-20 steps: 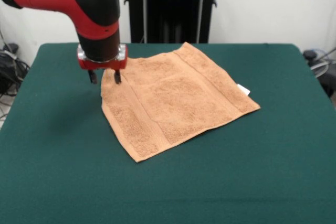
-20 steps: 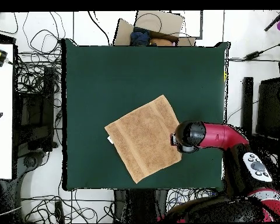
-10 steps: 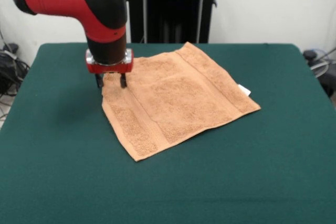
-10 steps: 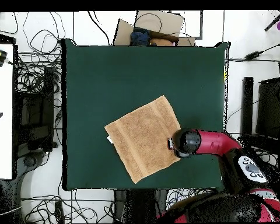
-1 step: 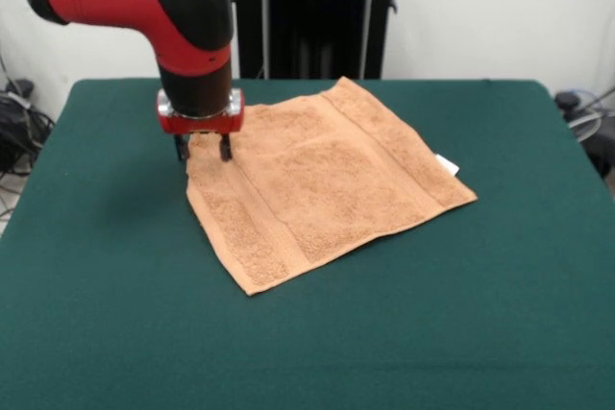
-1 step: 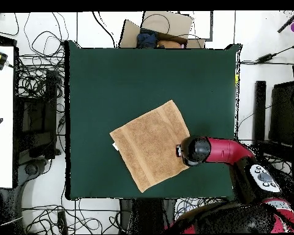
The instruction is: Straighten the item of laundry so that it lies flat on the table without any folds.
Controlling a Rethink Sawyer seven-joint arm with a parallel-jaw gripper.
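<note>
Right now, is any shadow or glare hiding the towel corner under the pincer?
Front view: even light, no glare; the pincer casts only a faint shadow on the dark green cloth table, and the orange-tan terry towel corner shows clearly. Overhead view: the arm covers that corner.

Bright, even light, soft shadows
</note>
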